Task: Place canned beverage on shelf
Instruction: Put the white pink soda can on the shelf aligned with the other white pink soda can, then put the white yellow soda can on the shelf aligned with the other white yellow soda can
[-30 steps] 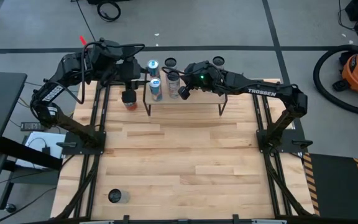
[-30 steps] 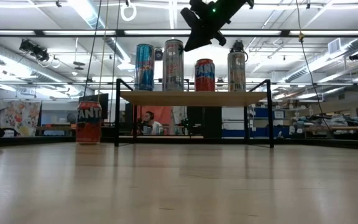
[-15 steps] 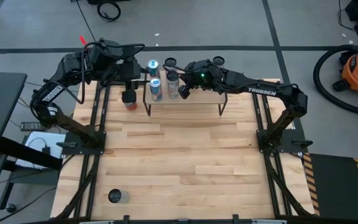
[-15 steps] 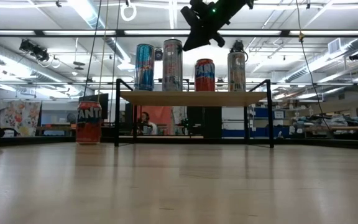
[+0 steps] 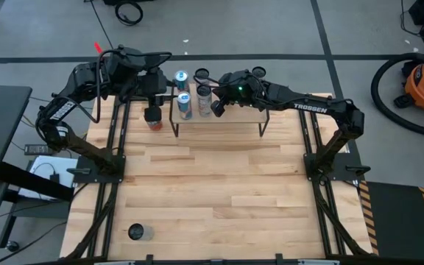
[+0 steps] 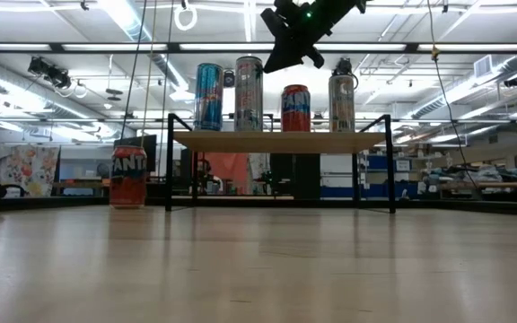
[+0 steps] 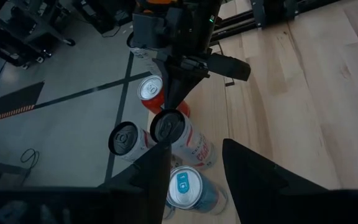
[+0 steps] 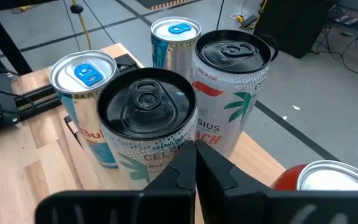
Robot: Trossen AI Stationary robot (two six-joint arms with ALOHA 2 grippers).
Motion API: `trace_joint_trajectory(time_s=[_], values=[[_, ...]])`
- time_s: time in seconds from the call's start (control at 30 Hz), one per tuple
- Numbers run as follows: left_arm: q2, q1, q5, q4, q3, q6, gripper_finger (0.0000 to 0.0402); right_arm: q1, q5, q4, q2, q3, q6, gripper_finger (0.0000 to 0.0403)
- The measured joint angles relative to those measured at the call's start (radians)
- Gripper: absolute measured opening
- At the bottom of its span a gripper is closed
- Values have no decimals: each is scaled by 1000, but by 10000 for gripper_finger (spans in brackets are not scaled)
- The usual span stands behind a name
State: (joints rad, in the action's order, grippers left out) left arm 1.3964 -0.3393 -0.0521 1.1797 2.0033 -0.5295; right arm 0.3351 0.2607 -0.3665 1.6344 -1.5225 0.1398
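The shelf (image 5: 234, 122) (image 6: 281, 141) stands at the table's far side with several cans upright on its board. My right gripper (image 5: 214, 109) (image 8: 195, 163) is shut. It hangs over the shelf, right beside a black-topped white can (image 8: 145, 118) (image 5: 205, 97) (image 6: 249, 93). My left gripper (image 5: 153, 90) (image 7: 194, 180) waits open and holds nothing, up in the air left of the shelf. It looks down on the cans. An orange Fanta can (image 6: 127, 177) (image 5: 153, 118) stands on the table below it, beside the shelf's left legs. My right gripper's shut fingertips (image 8: 188, 163) stand against the upper side wall (image 8: 166, 155) of the black-topped can. They come slanting down from the table's right. Whether they touch the can, I cannot tell. The can stands upright on the shelf.
A lone can (image 5: 135, 232) stands near the table's near left corner. A red can (image 6: 295, 108) and a grey one (image 6: 342, 101) fill the shelf to the right of my right gripper. The wide wooden table (image 5: 219, 184) lies in front of the shelf.
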Motion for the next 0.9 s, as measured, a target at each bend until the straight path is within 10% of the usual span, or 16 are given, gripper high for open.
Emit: trace_joint_trajectory(time_s=[0.9], values=[[-15,117,-2,194,0,169,156,-336,52,-230,-256,-1,24,8]])
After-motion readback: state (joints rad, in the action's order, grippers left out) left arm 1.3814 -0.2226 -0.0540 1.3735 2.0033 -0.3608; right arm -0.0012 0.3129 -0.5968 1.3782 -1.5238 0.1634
